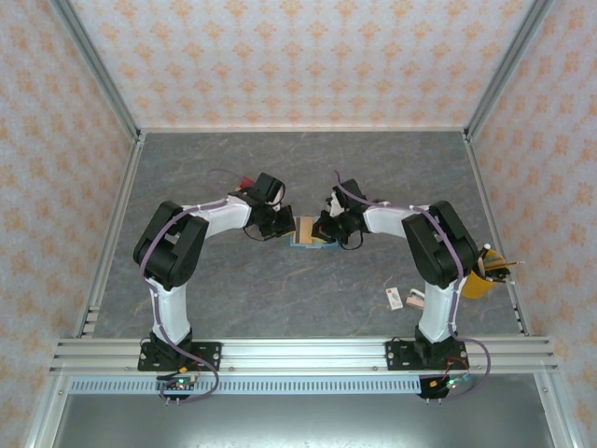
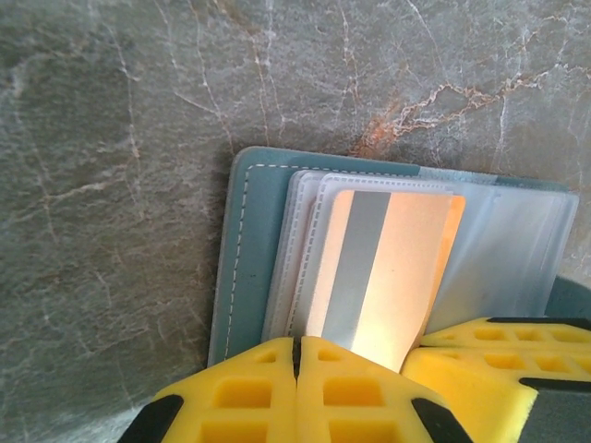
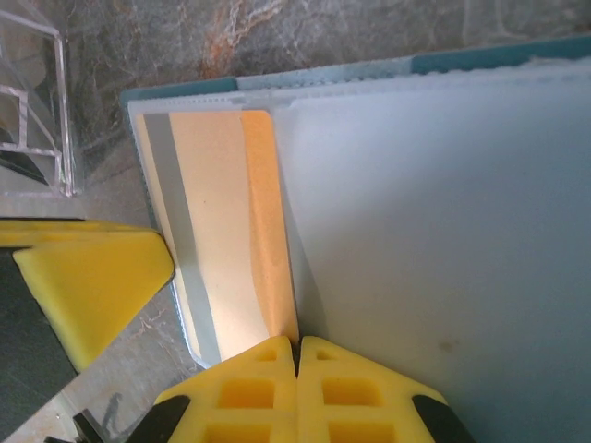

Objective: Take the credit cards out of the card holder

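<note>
Grey marbled tabletop (image 2: 111,185) bears an open teal card holder (image 2: 242,258) whose silver-striped plastic card (image 2: 388,268) runs lengthwise away from the closed left gripper (image 2: 296,343) at its corner, closed right gripper (image 3: 297,346) alongside.

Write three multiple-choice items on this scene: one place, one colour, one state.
1. Where does the card holder lie?
A. Mid-table, between the left gripper and the right gripper
B. In the far left corner
C. On the near rail
2. What colour is the card showing in it?
A. Green
B. Orange-tan with a grey stripe
C. Black
3. How do the left gripper's jaws stand?
A. Wide open
B. Shut
C. Around a bottle
Key: 1A, the top view shows it there; 2B, both wrist views show that colour; 3B, its yellow fingers touch.
</note>
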